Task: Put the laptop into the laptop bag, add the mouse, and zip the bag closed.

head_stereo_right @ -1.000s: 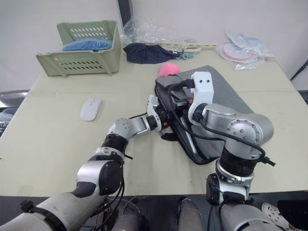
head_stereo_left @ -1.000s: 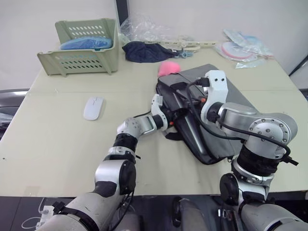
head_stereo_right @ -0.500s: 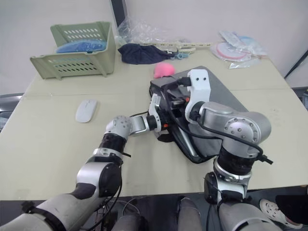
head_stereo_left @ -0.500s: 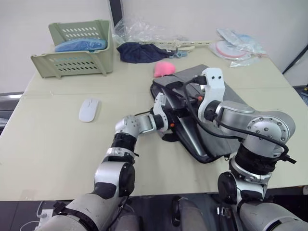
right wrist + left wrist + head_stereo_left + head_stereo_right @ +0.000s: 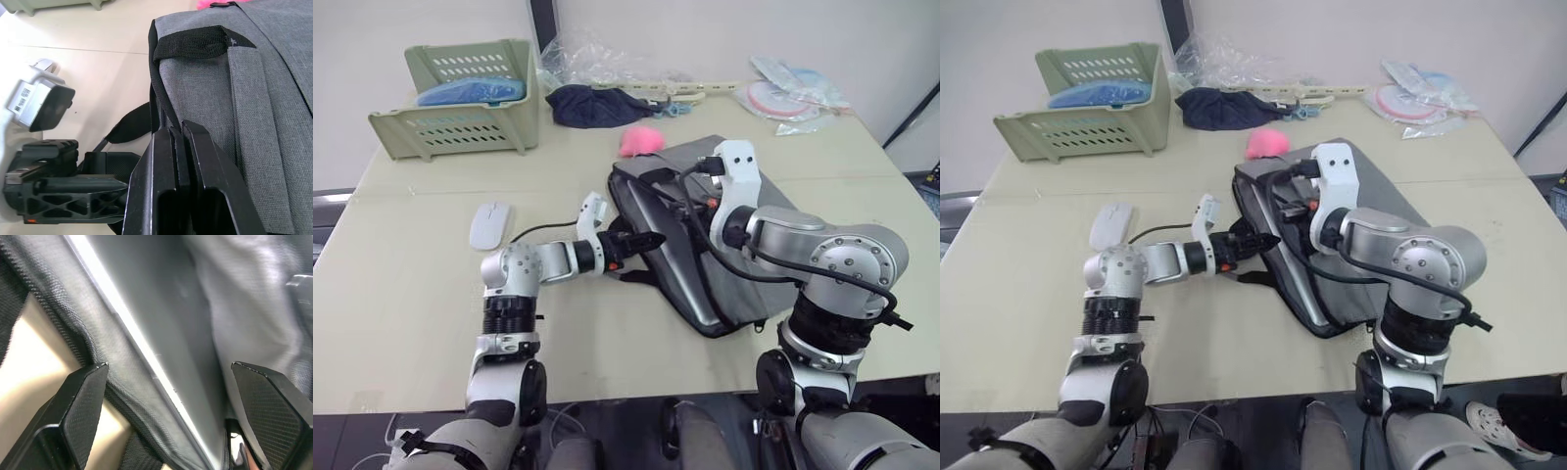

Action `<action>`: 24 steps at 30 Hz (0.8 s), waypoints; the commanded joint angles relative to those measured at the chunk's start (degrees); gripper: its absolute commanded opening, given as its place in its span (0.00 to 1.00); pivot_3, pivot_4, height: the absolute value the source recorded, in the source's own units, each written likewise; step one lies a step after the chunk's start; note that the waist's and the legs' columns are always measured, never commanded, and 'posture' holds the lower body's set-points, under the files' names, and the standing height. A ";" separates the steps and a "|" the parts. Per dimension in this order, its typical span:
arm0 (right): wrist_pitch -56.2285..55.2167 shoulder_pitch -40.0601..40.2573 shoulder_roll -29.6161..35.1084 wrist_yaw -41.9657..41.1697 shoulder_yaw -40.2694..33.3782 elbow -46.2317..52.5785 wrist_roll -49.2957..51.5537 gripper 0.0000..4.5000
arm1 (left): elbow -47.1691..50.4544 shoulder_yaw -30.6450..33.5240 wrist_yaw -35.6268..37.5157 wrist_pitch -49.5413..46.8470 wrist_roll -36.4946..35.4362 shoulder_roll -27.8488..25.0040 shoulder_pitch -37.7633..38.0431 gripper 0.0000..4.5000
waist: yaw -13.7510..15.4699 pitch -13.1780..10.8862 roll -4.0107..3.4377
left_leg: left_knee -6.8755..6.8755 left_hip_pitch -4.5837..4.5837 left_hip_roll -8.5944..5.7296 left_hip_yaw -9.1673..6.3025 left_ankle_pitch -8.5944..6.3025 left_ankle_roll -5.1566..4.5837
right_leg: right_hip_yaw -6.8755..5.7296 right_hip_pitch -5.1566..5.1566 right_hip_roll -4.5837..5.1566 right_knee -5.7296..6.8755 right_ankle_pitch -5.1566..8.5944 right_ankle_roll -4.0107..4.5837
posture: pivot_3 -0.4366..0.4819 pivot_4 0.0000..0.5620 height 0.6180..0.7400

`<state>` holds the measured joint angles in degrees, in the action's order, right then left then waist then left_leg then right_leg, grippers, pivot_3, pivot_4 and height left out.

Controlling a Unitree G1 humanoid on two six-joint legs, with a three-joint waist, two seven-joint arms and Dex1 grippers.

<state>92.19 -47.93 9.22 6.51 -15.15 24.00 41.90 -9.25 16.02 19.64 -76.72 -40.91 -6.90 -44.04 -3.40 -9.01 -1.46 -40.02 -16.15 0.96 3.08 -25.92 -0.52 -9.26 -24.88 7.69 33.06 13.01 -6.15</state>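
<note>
Two risks faced you here. Your right pincer (image 5: pixel 178 142) was clamped on the laptop bag (image 5: pixel 773 211)'s upper edge; a slip would have dropped the opening shut. Your left pincer (image 5: pixel 641 240), fingers spread wide at the mouth, could have snagged the black strap (image 5: pixel 636 277). The laptop (image 5: pixel 680 274) sat inside the bag, its silver edge running from the far left corner toward you. The mouse (image 5: pixel 489 224) lay on the tabletop (image 5: pixel 401 294), well apart.

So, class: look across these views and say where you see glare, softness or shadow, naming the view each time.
Left wrist view: the laptop edge glares as a bright streak and the bag fabric looks soft. Right wrist view: the bag weave is crisp, the table washed pale. Left eye view: even light, with a soft shadow under the left end effector.
</note>
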 commanded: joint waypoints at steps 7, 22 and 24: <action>0.31 0.74 1.71 -1.52 -0.06 0.67 -2.97 0.00 | 12.70 8.34 -3.86 -5.58 -7.60 -2.78 -1.14 0.97 | 0.03 0.00 0.00 | 0.01 0.00 0.00 0.01 0.00 0.01 | 0.00 -0.04 -0.01 0.01 0.00 0.00 | 0.48 0.27 1.00; 0.31 0.61 1.40 -4.10 1.24 1.45 -5.97 0.00 | 17.37 -2.20 3.00 6.47 -7.65 -3.00 7.20 0.97 | 0.10 0.00 0.00 | 0.01 0.01 -0.02 0.04 -0.01 0.02 | 0.00 -0.07 -0.02 0.02 0.01 0.01 | 0.48 0.27 1.00; 0.30 0.53 1.16 -4.25 1.33 1.54 -6.32 0.00 | 16.56 -3.79 3.93 8.74 -6.90 -3.01 8.58 0.97 | 0.16 0.00 0.00 | 0.00 0.00 -0.02 0.04 -0.01 0.02 | 0.00 -0.07 -0.02 0.02 0.01 0.01 | 0.48 0.27 1.00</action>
<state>92.20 -47.04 9.79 2.16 -12.66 24.02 37.64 6.02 12.98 21.96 -70.69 -48.41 -9.44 -35.81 -3.24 -9.00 -1.46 -40.03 -16.14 0.94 3.13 -25.93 -0.49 -9.25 -24.95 7.67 33.08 13.01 -6.14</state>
